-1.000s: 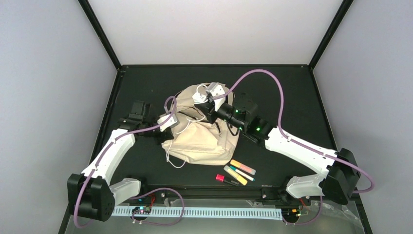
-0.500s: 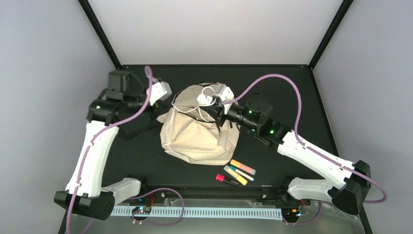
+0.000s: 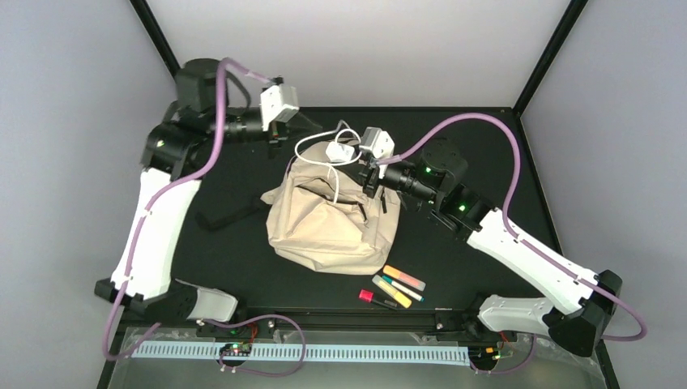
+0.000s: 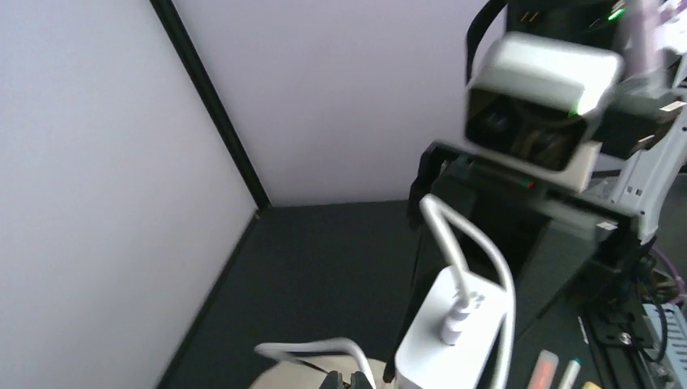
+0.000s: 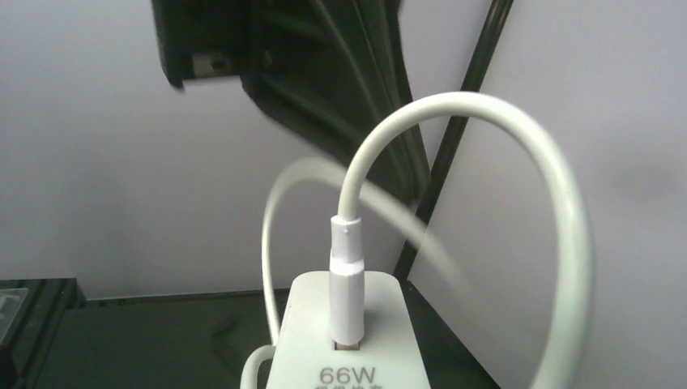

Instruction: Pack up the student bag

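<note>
The soft cream-beige fabric backpack [image 3: 332, 227] is laid slumped in the middle of the black table [image 3: 502, 162], with its top mouth turned to the far side; the job is judged to be barely begun, since nothing is seen packed; the inside of the bag is hidden by folds, so this cannot be told for sure. The right gripper [image 3: 366, 164] is clamped on a white square charger block [image 3: 340, 151], which is held up just above the bag's mouth and is not yet put in. The left gripper [image 4: 343, 381] is pinched tight; a thin white cable [image 5: 454, 104] seems to be caught in it, but only the fingertips are shown, cut off at the picture's edge. Four small bright marker pens [image 3: 394, 288] are laid on the table near the bag's front; they are probably to be packed too.
</note>
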`<state>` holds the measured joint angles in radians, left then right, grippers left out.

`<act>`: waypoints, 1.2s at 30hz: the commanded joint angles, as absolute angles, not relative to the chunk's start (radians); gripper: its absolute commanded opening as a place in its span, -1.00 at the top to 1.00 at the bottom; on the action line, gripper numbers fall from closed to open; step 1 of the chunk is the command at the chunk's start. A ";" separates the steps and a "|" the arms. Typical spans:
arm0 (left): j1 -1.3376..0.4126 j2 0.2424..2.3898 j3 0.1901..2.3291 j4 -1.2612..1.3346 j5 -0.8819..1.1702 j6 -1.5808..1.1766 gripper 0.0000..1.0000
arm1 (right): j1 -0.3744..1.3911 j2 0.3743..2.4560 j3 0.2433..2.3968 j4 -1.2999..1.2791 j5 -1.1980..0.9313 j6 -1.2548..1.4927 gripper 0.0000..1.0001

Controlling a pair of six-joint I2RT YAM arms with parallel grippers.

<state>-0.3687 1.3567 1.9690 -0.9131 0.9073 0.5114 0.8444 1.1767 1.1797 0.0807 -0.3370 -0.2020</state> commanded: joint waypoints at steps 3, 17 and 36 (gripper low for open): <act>-0.376 1.444 1.782 -0.785 0.961 0.457 0.97 | 0.769 1.239 1.147 0.131 -0.346 -0.149 0.63; -0.297 1.667 1.502 -0.797 0.667 0.588 0.70 | 0.662 1.369 0.973 0.125 -0.406 -0.103 0.68; -0.239 1.668 1.192 -0.650 0.687 1.246 -0.50 | 0.601 1.754 1.308 -0.081 -0.644 0.044 0.67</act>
